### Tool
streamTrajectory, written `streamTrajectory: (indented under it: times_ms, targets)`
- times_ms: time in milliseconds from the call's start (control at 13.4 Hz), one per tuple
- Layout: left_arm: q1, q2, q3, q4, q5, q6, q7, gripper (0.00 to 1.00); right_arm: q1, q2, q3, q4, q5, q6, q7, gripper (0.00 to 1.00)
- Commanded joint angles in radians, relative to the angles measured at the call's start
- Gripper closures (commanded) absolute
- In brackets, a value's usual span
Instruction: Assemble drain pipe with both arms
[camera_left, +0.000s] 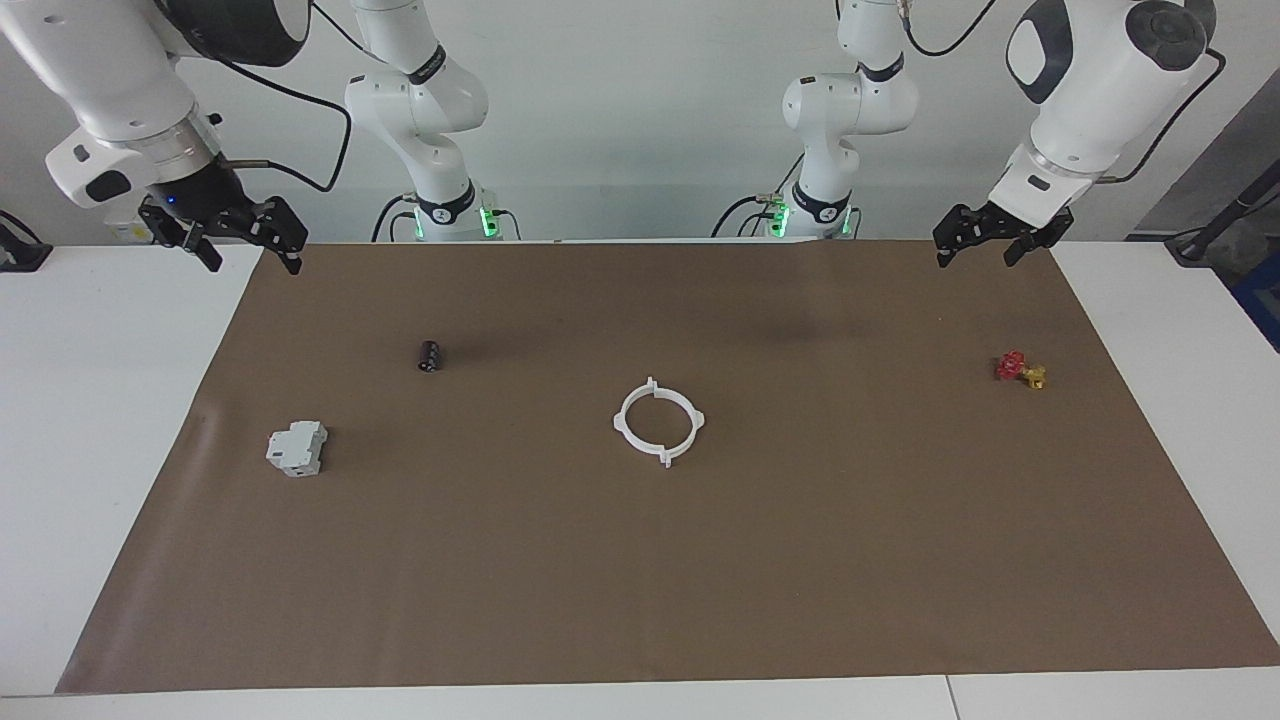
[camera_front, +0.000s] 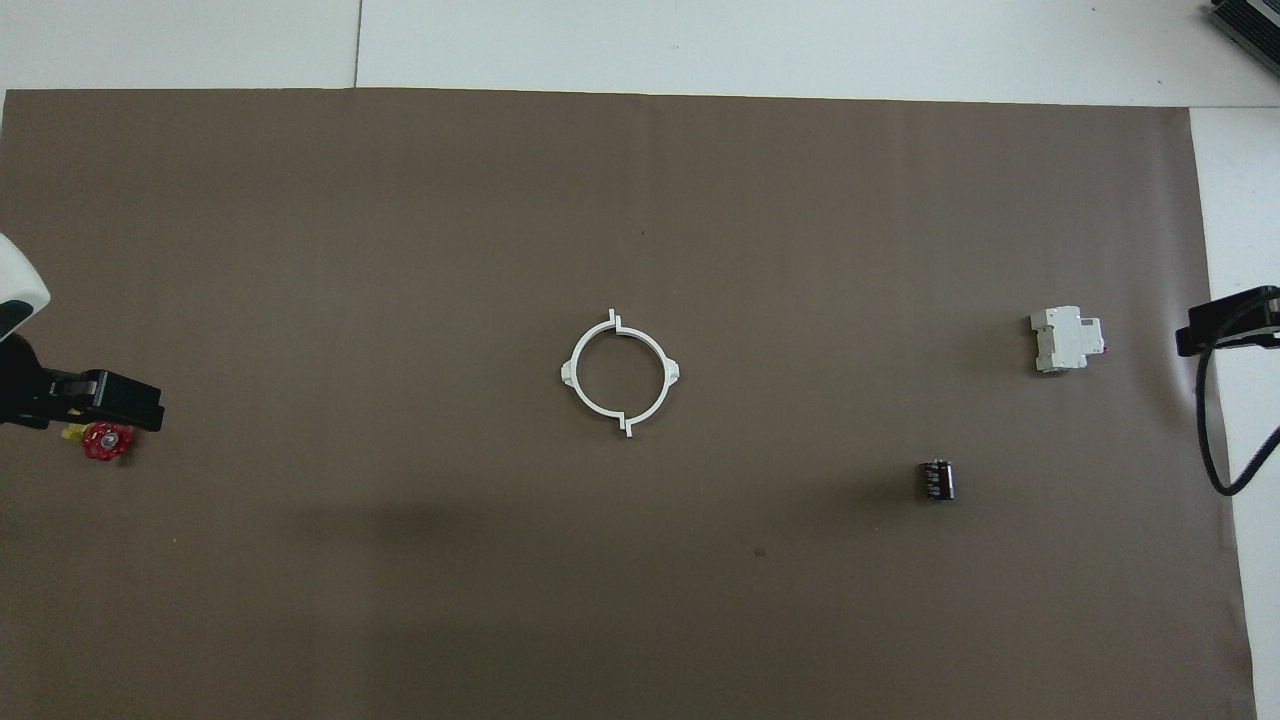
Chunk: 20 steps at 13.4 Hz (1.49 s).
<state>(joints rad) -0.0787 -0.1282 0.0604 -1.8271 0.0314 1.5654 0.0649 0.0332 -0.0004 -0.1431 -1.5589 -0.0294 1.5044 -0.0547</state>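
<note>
The drain pipe (camera_left: 658, 421) lies flat in the middle of the brown mat (camera_left: 800, 560) on the bench (camera_left: 80, 450). Its two white halves sit together as one ring. The left gripper (camera_left: 990, 237) hangs open in the air over the mat's left end. The right gripper (camera_left: 240, 240) hangs open over the mat's edge at the right arm's end. Both hold nothing.

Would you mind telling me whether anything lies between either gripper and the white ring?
The grey block does, between the right gripper and the ring. The drain pipe lies mid-mat; the valve and black cylinder sit off both the left gripper and right gripper paths.
</note>
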Motion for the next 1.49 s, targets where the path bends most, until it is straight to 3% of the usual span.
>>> streamTrajectory:
  times_ms: [0, 298, 818, 1414]
  targets:
    - [-0.007, 0.029, 0.007, 0.031, -0.019, -0.010, 0.023, 0.00, -0.004, -0.007, 0.004, -0.010, 0.008, 0.004, 0.010, 0.00]
    - [-0.027, 0.035, 0.003, 0.058, -0.019, -0.018, -0.117, 0.00, -0.004, -0.007, 0.004, -0.010, 0.008, 0.004, 0.010, 0.00]
    - [-0.009, 0.035, 0.001, 0.135, -0.018, -0.047, -0.044, 0.00, -0.004, -0.007, 0.004, -0.010, 0.008, 0.004, 0.010, 0.00]
    - [-0.009, 0.024, -0.019, 0.132, -0.018, -0.042, -0.088, 0.00, -0.004, -0.007, 0.004, -0.010, 0.008, 0.004, 0.012, 0.00]
